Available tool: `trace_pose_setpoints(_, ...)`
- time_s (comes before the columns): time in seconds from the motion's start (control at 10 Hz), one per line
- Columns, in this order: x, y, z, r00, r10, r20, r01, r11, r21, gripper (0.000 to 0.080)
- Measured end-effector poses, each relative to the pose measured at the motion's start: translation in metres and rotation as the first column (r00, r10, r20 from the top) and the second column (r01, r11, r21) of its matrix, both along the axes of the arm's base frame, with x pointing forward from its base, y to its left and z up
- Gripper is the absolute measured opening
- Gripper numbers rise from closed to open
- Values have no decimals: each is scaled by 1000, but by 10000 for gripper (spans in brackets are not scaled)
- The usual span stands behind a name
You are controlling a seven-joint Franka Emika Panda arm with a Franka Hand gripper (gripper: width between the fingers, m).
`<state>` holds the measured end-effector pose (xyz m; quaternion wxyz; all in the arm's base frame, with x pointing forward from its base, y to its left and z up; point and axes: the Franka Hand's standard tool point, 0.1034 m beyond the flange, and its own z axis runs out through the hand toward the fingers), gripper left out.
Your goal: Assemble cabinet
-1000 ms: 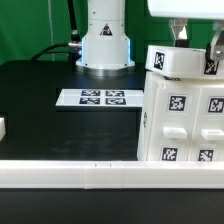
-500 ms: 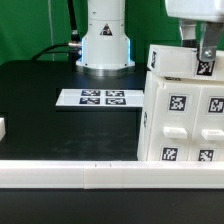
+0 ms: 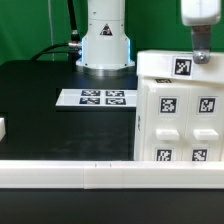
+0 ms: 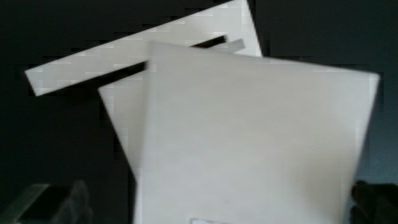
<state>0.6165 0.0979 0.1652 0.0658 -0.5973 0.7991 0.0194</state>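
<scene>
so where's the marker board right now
In the exterior view the marker board lies flat on the black table, in front of the robot base and just to the exterior view's left of the cabinet.

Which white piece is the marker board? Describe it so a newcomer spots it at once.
Start at the robot's round white base at the back of the black table. Directly in front of it lies the marker board, a thin flat strip with four tags in two rows of two. Unlike the tall boxy cabinet beside it, it lies flat.

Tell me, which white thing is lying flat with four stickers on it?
The marker board, the thin strip on the black table before the robot's base. The cabinet stands tall with many tags; the small block at the exterior view's left edge shows none.
</scene>
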Motion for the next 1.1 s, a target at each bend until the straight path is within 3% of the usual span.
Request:
trace_pose_setpoints(0.3,3,4,10,1000,20,20,-21,999,38,797)
trace_pose_setpoints(0.7,2,5,8,996,86,27,-86,996,34,797)
trace_pose_setpoints(0.9,7,5,15,902,431,20,-431,902,1,797)
trace_pose_setpoints(1.1,4,10,13,760,649,26,-649,761,-8,797)
